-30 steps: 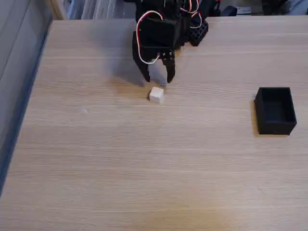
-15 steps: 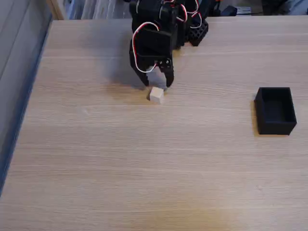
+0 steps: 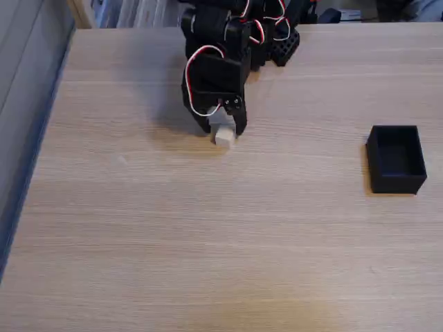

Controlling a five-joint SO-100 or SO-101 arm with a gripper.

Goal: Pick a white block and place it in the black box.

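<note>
Lighting's pretty soft and even, kind of warm on the wood table (image 3: 208,228). The gripper (image 3: 221,130) throws a faint blurry shadow to its left in the fixed view, and the black box (image 3: 395,158), well off to its right, is so dark its inside loses detail. Whole picture's a bit soft and low-res, no real glare.

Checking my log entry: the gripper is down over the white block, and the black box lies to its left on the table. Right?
Not quite. In the fixed view the black box lies to the right, not the left. The gripper is indeed down over the white block.
</note>
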